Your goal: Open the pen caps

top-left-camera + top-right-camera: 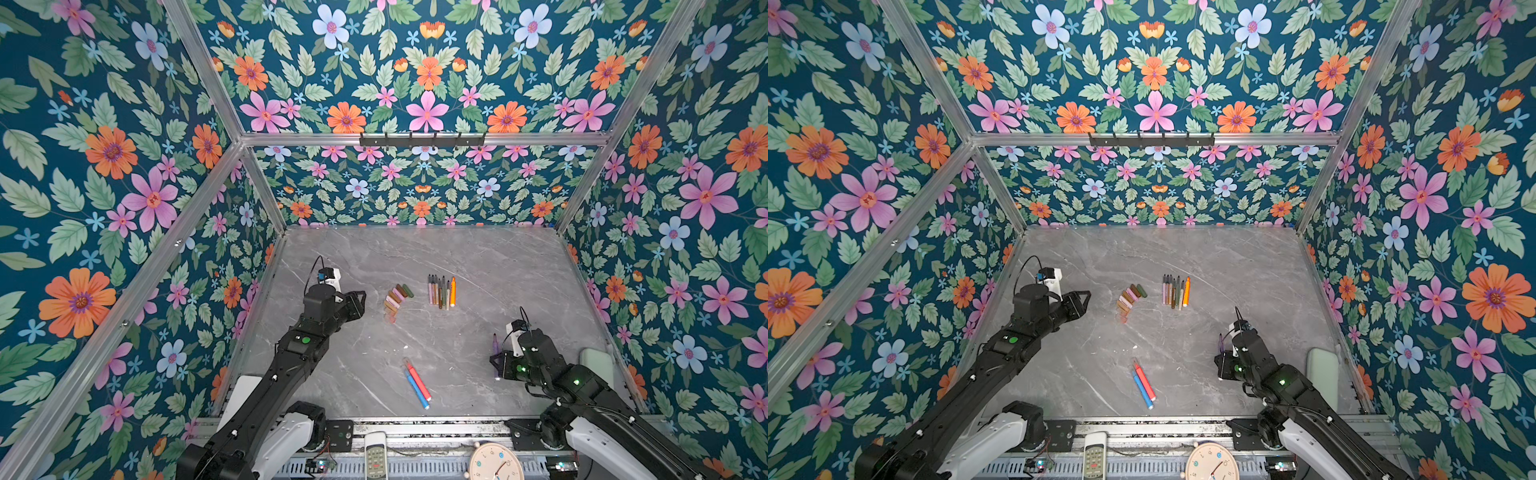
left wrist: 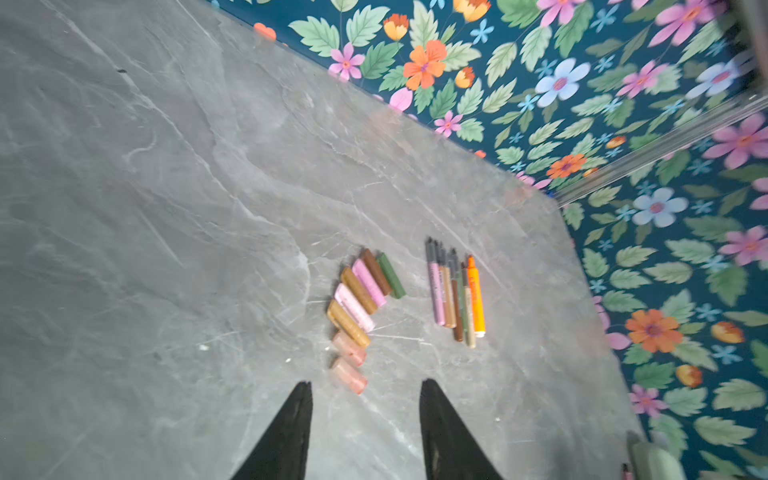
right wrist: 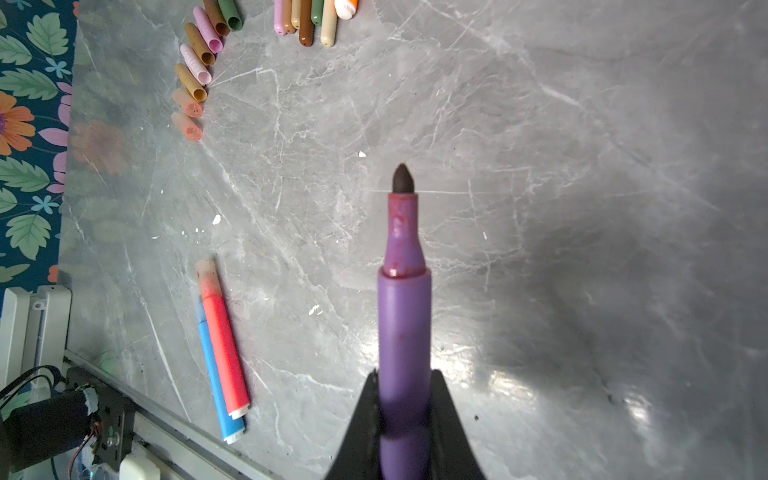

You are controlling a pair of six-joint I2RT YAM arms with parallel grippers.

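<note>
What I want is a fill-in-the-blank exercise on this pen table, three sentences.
1. The pen clamped in the right gripper is ___ in colour.
2. The red pen lies right beside a ___ pen.
3. The left gripper stands open, holding ___.
Missing words: purple; blue; nothing.

Pen caps (image 1: 398,300) sit in a curved row mid-table (image 1: 478,257). The pen row (image 1: 441,291) lies just right of them, tips toward the back. The pen pair (image 1: 417,383) lies touching, front-centre. Left gripper (image 1: 362,296) is left of the caps. A lone pen (image 1: 495,343) is in the right gripper (image 1: 496,355), front-right.
</note>
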